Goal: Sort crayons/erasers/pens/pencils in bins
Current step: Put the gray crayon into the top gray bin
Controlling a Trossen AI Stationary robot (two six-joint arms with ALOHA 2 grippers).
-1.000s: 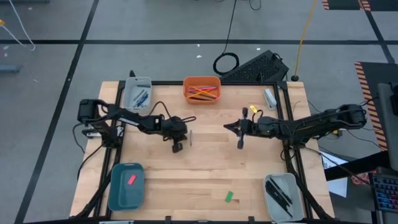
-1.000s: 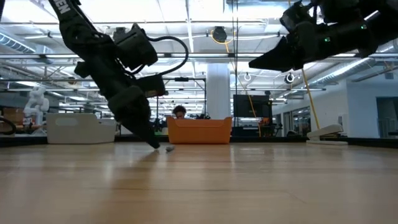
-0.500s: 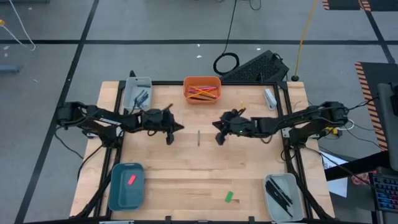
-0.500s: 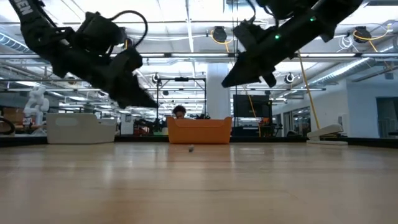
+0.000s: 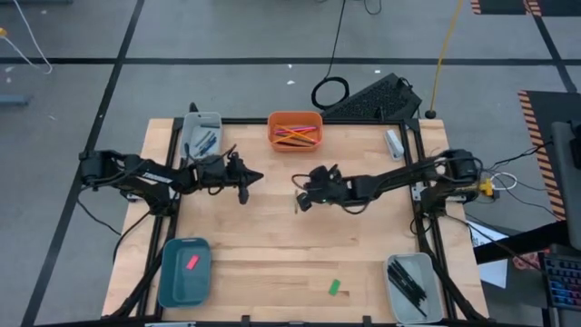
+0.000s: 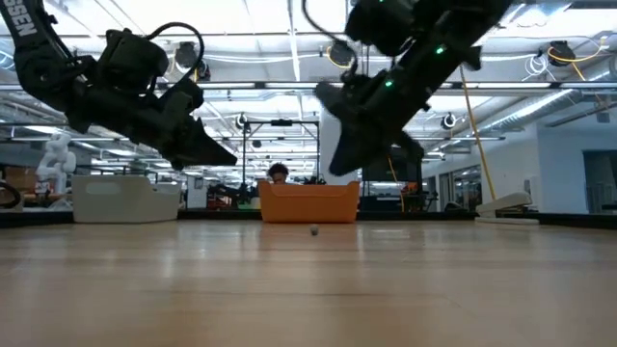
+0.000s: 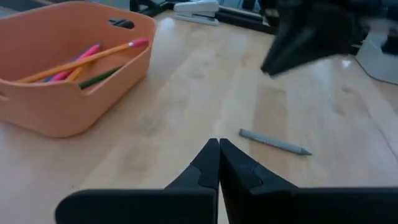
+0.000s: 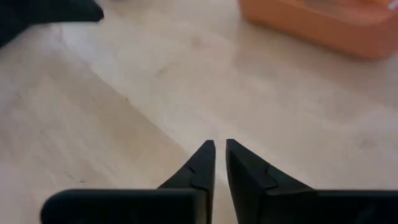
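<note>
As left end effector (image 5: pixel 247 179) retreated | right end effector (image 5: pixel 300 202) reached grey crayon (image 7: pixel 274 142)

Bright, even overhead light; ceiling strips glare in low view. Shadows faint. Right arm (image 7: pixel 314 34) looks motion-blurred in left wrist view; right wrist background soft, probably defocused.

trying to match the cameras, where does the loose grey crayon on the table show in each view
High view: grey crayon at table centre, by the right gripper.
Low view: small grey end before the orange bin.
Left wrist view: lying flat, beyond the shut left gripper.
Right wrist view: not in it.
Shared landmark: orange bin.
</note>
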